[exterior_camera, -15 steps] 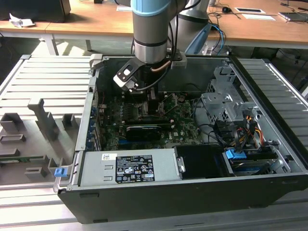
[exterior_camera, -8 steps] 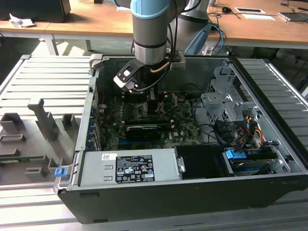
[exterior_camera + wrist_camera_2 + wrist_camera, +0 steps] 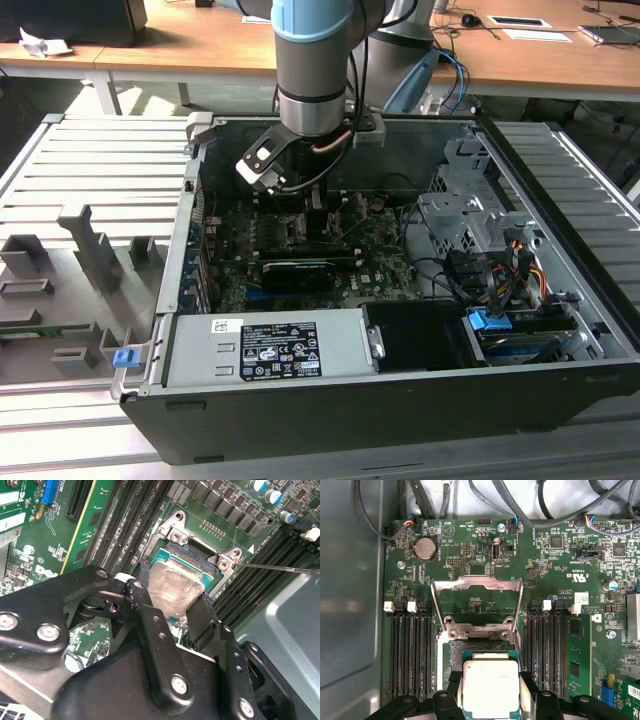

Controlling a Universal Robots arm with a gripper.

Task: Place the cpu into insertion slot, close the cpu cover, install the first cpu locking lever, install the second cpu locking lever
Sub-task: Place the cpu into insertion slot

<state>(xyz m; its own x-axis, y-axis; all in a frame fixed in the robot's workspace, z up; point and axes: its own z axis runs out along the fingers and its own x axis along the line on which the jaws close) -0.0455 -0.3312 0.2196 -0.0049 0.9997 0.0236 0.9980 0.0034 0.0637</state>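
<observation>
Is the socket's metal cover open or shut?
Open: the cover is swung back off the socket; the gripper holds the cpu there.

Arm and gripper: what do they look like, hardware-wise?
Silver-grey cylindrical arm with a pale blue joint cap and black band; a black cable runs down its side. A white-and-black block sits at the wrist. Matte black gripper of bolted linkage plates with silver screws, ending in two narrow fingers.

Cpu (image 3: 491, 687): square chip, silvery-grey lid on a teal-edged base, facing top up, being pinched on two opposite edges by the gripper (image 3: 172, 600), hanging over the slot.
Slot (image 3: 470, 649): black square socket, lying partly exposed beyond the chip.
Cover (image 3: 476, 584): metal frame, standing swung open past the slot.
</observation>
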